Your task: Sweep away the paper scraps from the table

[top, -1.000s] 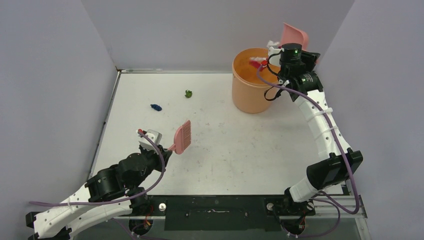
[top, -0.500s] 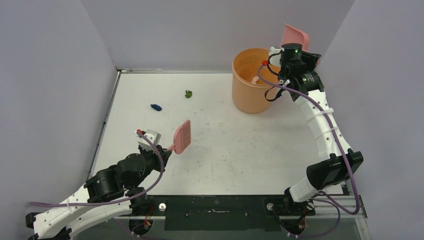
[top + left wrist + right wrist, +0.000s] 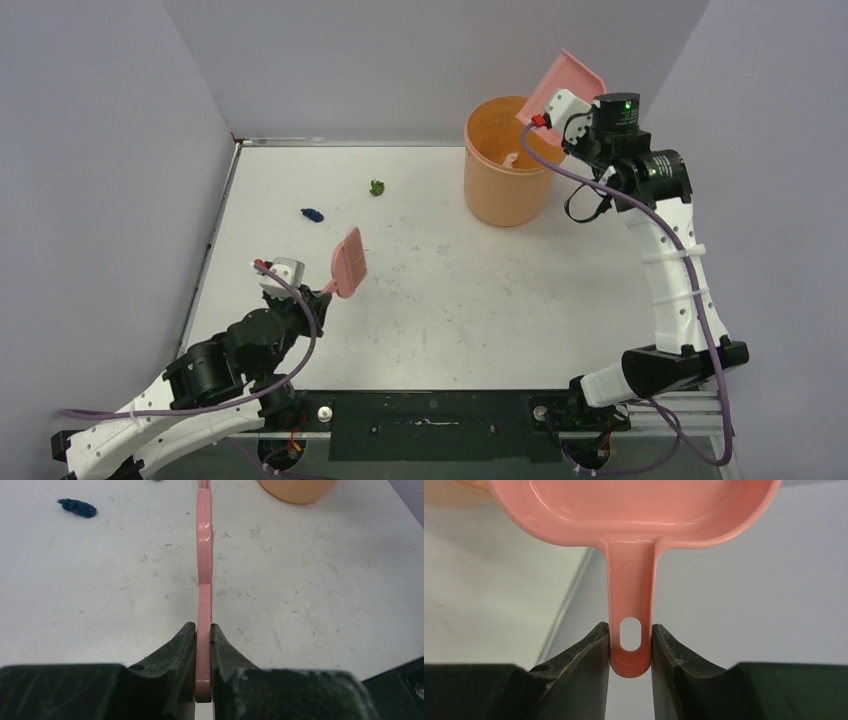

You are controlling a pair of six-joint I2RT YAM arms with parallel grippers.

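- L gripper (image 3: pixel 325 292) is clamped on the brush (image 3: pixel 348 262) handle, over the near-left part of the table (image 3: pixel 480 300). The brush head is raised and points twd the far edge.
- R gripper (image 3: pixel 548 118) is clamped on the dustpan (image 3: pixel 566 82) handle at the far-right corner. The pan is tilted up by the far-right rim of the bucket (image 3: pixel 500 195).
- Scraps: the blue scrap (image 3: pixel 313 214) and green scrap (image 3: pixel 377 187) lie in the far-left quarter, apart from each other and off both edges. The white scrap (image 3: pixel 510 159) is inside the bucket, against its wall.
- Room: open surface runs from the ctr to the near and right edges, w/ only scuffs (image 3: pixel 440 335). Walls (image 3: pixel 110 200) stand tight along the left, far and right edges. The bucket takes the far-right corner.
- L wrist view only: the brush (image 3: pixel 204 555) is edge-on, pinched btwn both fingers (image 3: pixel 175 655). The blue scrap (image 3: pixel 77 507) is ahead-left of it and the bucket base (image 3: pixel 297 487) ahead-right.
- R wrist view only: fingers (image 3: pixel 586 652) press the handle on either side of its hang hole. The dustpan (image 3: pixel 634 510) hollow faces the cam.
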